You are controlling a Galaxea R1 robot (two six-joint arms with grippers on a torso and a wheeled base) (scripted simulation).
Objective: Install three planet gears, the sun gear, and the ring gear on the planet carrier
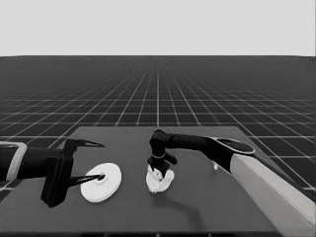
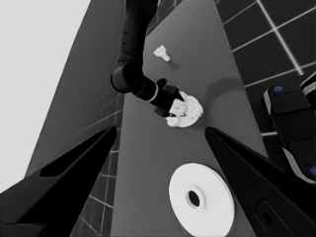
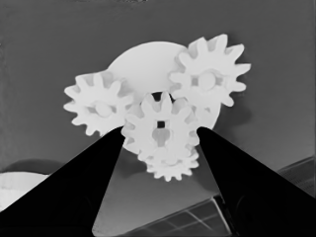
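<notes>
- Gears: four small toothed gears (image 3: 160,129) sit on the smaller round part (image 3: 143,64), which lies mid-table, right of the larger round part (image 1: 101,182) in the head view.
- Right gripper (image 3: 160,136) hangs over the smaller round part, its fingers set either side of the middle gear; whether they press it or stand just clear, I cannot tell.
- Left gripper (image 2: 160,138) waits parted beside the larger round part, not holding it.
- Thin white piece (image 2: 161,53) lies beyond the smaller round part, well apart.
- Handling, as a judgement: the larger round part looks stiff, smooth and light; its thick rim seems the surest hold, the centre hole (image 2: 194,198) a narrower one. Gear teeth look fine and easily jammed if pressed askew.
- Writing: no brand, label or lettering shows anywhere.
</notes>
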